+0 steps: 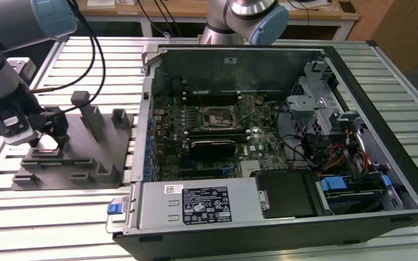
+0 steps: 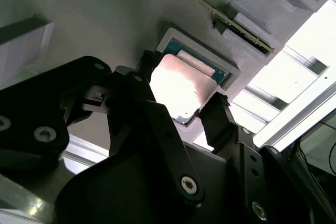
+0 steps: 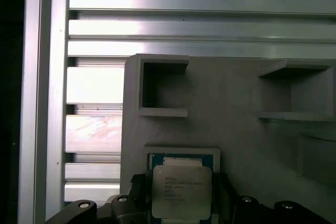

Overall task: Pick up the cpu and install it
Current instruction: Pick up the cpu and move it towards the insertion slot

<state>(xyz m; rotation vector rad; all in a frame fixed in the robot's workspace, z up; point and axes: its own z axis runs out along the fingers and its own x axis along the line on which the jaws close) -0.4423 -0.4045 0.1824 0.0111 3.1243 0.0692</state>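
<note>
We can make out hardly any wording or numbers anywhere. In the first wrist view, fine dark lines of print stand on the cpu (image 3: 181,190). In the exterior view, the power supply (image 1: 158,211) bears a black label (image 1: 207,205), with a white sticker (image 1: 173,188) at its ten o'clock. A small white tag (image 1: 229,60) sits on the case wall (image 1: 267,65).
</note>
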